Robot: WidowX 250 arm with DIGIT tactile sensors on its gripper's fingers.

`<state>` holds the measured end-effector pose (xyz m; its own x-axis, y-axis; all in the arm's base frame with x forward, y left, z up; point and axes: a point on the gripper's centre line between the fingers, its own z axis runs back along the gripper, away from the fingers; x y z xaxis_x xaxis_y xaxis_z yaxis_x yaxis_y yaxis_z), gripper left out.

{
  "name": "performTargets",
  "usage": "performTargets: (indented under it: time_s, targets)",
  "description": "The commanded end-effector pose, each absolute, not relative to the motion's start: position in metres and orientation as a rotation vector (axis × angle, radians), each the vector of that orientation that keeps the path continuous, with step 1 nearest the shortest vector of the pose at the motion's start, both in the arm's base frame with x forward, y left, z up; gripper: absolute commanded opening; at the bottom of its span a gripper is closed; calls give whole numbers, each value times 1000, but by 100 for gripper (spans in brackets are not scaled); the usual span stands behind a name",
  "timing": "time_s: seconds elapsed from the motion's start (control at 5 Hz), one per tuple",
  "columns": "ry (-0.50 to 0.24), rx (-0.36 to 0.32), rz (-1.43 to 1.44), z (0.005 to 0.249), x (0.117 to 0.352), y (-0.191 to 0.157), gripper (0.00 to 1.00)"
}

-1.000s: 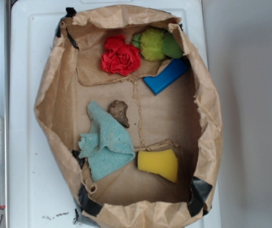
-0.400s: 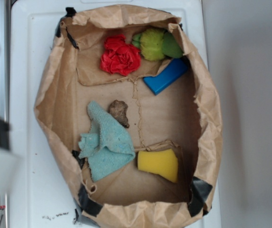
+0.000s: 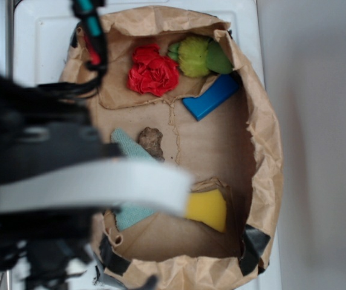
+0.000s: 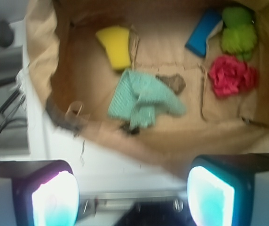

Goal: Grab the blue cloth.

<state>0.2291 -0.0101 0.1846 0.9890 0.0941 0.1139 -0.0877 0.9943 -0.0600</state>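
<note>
Exterior view: much of the left half is covered by the blurred black and white arm (image 3: 70, 181), which overlaps the left wall of the brown paper bag (image 3: 264, 151). The bag is laid open on a white surface (image 3: 40, 48). Only parts of the blue cloth (image 3: 133, 212) are seen past the arm, one strip near the bag's middle and a patch lower down. A small brown lump (image 3: 151, 141) is seen just right of the upper strip. A yellow sponge (image 3: 206, 209) is placed just right of the cloth's lower patch. At the far end of the bag, a red ruffled cloth (image 3: 153, 72), a green fuzzy item (image 3: 198, 55) and a deep-blue block (image 3: 210, 96) are grouped together.

In the wrist view, the end effector (image 4: 133, 197) is seen with its two pads (image 4: 54, 200) spread wide apart, and nothing is held between them. It is positioned over the white surface outside the bag's near wall. The blue cloth (image 4: 141, 98) is shown crumpled on the bag's floor, well apart from the pads, with the yellow sponge (image 4: 115, 46) just beyond it and the brown lump (image 4: 173, 82) touching its edge. The red ruffled cloth (image 4: 231, 75), the green fuzzy item (image 4: 238, 30) and the deep-blue block (image 4: 202, 33) are seen toward the right.
</note>
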Motion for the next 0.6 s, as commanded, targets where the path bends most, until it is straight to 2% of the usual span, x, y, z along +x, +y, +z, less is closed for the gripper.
performTargets:
  time_s: [0.0,0.2,0.4]
  targets:
    - [-176,-29,153,158,280,1,100]
    - [-162,-36,146,140,286,-5,100]
    - [-158,-25,117,122,273,-19,100]
